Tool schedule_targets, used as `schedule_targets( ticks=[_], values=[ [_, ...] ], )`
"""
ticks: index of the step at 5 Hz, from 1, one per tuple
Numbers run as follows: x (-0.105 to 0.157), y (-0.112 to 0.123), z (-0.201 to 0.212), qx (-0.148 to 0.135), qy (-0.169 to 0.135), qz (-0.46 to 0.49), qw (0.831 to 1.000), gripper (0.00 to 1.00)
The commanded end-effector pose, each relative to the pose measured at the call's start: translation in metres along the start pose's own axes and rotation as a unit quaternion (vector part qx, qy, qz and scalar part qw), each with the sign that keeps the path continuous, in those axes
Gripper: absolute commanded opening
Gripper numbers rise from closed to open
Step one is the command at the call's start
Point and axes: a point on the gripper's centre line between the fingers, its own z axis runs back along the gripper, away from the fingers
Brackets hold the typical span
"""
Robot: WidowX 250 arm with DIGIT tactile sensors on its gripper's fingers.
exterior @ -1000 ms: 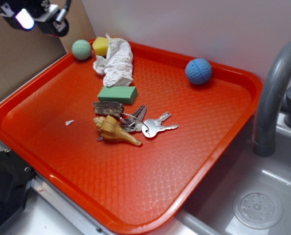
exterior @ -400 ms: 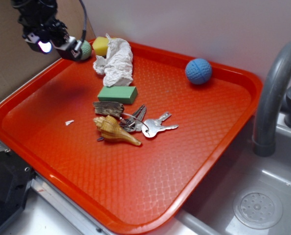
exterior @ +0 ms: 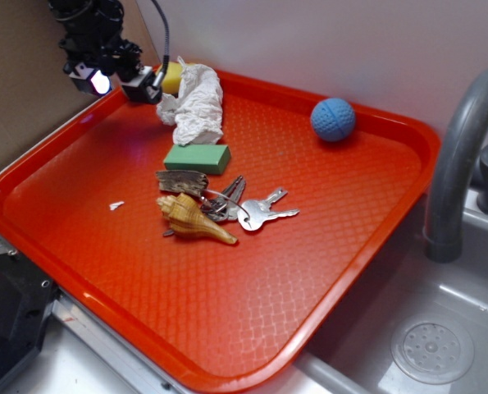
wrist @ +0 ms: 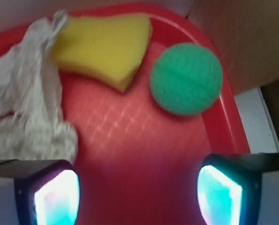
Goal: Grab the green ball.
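Presently the gripper (wrist: 138,190) hangs over the far left corner of the red tray (exterior: 367,246), jaws spread wide with nothing between them; its two fingertips (wrist: 50,194) show at the lower corners of the wrist view. The green ball (wrist: 186,78) sits in that corner against the tray's raised rim, ahead of the jaws and nearer the right-hand finger of the wrist view, untouched. A yellow sponge (wrist: 104,44) lies just beside the ball, and a crumpled white cloth (exterior: 196,103) rests against the sponge. In the exterior view the gripper hides the ball. Toward the tray's centre lie a green block (exterior: 197,158), a seashell (exterior: 193,219) and keys (exterior: 256,209). A blue ball (exterior: 333,120) sits near the far edge.
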Motion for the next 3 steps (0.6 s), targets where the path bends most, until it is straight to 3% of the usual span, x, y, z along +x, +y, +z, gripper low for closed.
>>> schedule_targets(
  ticks=[1, 3],
  values=[
    [0.025, -0.024, -0.005, 0.014, -0.047, -0.026, 0.998, 1.0],
    [0.051, -0.017, -0.005, 0.022, -0.074, -0.006, 0.997, 1.0]
  ],
)
